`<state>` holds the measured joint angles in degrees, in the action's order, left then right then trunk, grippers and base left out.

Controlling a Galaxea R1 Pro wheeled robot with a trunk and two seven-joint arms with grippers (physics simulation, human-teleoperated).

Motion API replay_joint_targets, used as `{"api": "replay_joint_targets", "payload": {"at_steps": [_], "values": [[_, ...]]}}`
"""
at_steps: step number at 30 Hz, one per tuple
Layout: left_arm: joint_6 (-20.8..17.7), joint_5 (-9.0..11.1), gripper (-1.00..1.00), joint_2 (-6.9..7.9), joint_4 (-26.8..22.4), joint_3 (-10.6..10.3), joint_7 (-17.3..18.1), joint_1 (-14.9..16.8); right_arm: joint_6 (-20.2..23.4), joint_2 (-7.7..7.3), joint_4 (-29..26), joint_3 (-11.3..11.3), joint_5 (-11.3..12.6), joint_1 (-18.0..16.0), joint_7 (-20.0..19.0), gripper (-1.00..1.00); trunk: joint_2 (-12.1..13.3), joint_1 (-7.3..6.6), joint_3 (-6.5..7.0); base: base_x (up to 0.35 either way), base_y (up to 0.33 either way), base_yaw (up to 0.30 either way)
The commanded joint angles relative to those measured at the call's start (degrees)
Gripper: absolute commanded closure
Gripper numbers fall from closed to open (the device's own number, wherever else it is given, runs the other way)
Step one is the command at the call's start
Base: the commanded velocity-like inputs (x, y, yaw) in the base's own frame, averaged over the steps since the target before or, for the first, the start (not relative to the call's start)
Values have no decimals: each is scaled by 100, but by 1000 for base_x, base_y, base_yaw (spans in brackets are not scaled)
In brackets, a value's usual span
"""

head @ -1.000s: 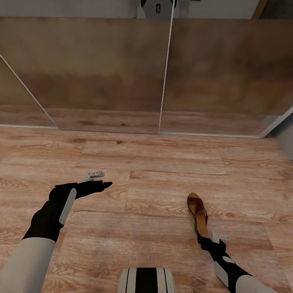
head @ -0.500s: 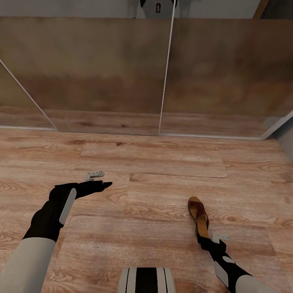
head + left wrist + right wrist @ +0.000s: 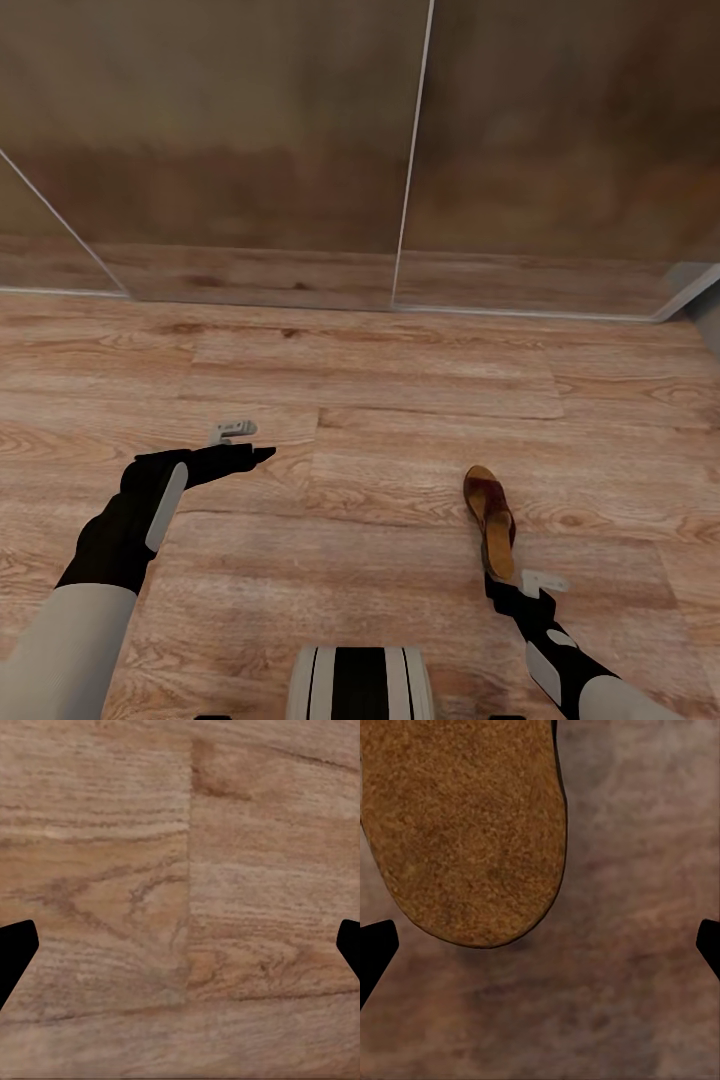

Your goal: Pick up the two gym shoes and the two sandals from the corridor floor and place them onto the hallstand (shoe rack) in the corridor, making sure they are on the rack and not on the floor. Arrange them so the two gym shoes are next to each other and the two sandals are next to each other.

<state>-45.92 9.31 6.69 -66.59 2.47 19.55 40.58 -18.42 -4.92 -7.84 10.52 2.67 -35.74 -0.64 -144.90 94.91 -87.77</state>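
A corridor floor (image 3: 400,400) of light-brown wood-grain planks runs up to tall mirrored wardrobe doors (image 3: 560,150) along its far edge. At the left, the left gripper (image 3: 262,455) hovers over bare planks, jaws spread wide and holding nothing. Toward the right, one brown sandal (image 3: 490,518) lies flat on the floor, toe strap pointing to the doors. Just behind its heel sits the right gripper (image 3: 497,585), jaws released and apart. The sandal looks light and fairly stiff; pinching the sole edges near the heel seems the best hold.
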Motion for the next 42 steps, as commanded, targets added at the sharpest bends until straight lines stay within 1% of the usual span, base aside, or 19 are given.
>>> {"api": "replay_joint_targets", "payload": {"at_steps": [1,29,35,42], "values": [[-40,36,-100,-1,-3,8,0,3,-21,0,6,3,27,-3,-7,-100,-2,-1,-6,0,0,0],[4,34,-100,-1,-5,8,-4,3,-21,0,6,3,30,-3,-7,-100,-2,-1,-11,15,11,0],[5,35,-100,-1,-8,8,-4,3,-21,0,7,3,31,-3,-7,-100,-2,-1,-11,146,0,0],[4,36,-100,-1,-5,8,-3,3,-21,0,8,3,31,-3,-7,-100,-2,-1,-11,37,0,0]]}}
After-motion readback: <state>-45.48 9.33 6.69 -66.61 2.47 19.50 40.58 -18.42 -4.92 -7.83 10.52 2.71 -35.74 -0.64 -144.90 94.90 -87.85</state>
